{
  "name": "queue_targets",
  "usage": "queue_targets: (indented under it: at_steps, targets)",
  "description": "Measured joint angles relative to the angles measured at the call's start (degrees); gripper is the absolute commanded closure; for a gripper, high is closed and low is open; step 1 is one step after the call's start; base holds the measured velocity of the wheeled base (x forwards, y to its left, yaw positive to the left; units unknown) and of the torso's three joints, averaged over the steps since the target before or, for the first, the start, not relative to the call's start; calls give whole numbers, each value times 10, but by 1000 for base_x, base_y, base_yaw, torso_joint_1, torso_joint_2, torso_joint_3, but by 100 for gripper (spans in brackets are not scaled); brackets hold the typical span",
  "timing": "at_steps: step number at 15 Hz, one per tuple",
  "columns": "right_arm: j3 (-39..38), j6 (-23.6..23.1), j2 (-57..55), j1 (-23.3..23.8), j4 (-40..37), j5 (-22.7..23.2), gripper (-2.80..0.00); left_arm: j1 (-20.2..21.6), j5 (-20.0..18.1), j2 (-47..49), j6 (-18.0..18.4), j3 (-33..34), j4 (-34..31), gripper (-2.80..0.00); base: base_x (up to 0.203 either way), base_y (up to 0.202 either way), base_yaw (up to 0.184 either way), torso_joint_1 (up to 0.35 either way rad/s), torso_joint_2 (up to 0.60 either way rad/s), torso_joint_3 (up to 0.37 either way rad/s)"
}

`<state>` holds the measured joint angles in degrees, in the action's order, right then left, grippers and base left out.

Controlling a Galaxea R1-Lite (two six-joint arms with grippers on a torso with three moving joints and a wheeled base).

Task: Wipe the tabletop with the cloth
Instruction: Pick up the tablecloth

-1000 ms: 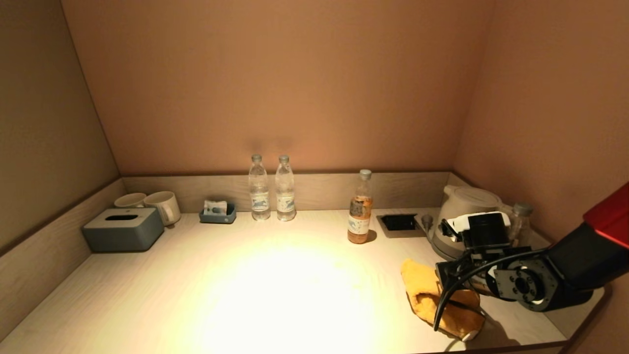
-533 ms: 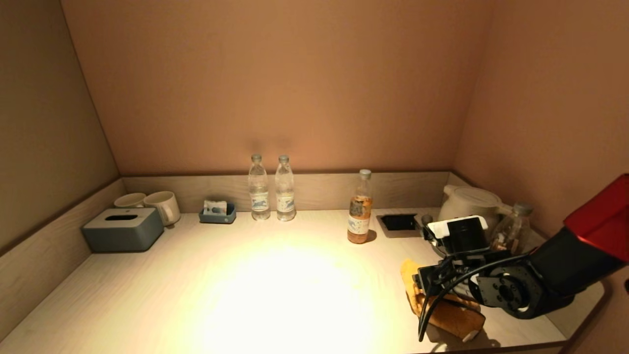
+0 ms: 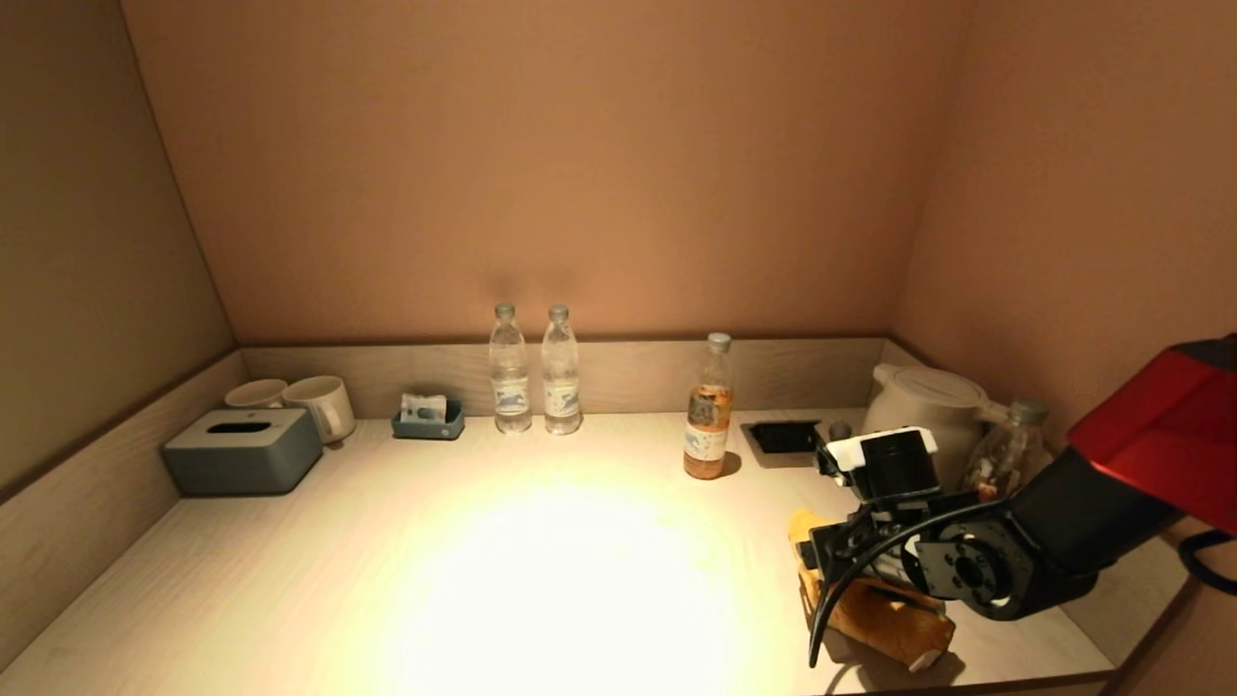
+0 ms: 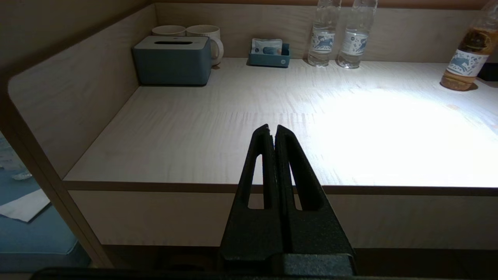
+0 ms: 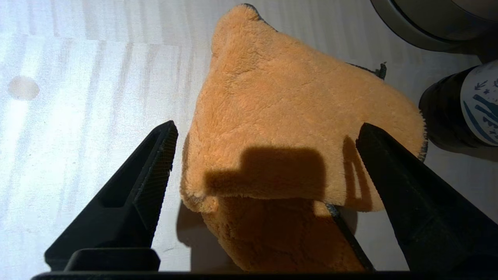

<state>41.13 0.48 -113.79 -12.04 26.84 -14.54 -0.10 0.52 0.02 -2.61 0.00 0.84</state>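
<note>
Orange fluffy cloth [image 5: 295,128] lies crumpled on the pale wooden tabletop [image 3: 541,570], directly between the two spread black fingers [image 5: 140,202] of the right gripper [image 5: 264,155]; neither finger touches it, and a folded part hangs out below its near edge. Beyond one finger the tabletop is bare and brightly lit, with wide room. Beyond the other finger stands a dark bottle with a white label [image 5: 463,112], just beside the cloth edge, and the round base of the white kettle [image 3: 918,406] is near the far tip of the cloth. The left gripper [image 4: 272,134] hangs before the front edge of the tabletop, its fingers pressed together, holding nothing.
</note>
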Motion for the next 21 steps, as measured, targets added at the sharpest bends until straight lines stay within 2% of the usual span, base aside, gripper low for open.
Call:
queue_targets:
  at_steps: [12,20,21]
  targets:
    - [26,30,-55,38,2,20,-280,0,0,0,0,0,0,0,0,0,0,0,0,0]
    - [27,36,-72,40,3,20,-280,0,0,0,0,0,0,0,0,0,0,0,0,0]
    - [27,36,-74,40,2,20,0,0,0,0,0,0,0,0,0,0,0,0,0,0]
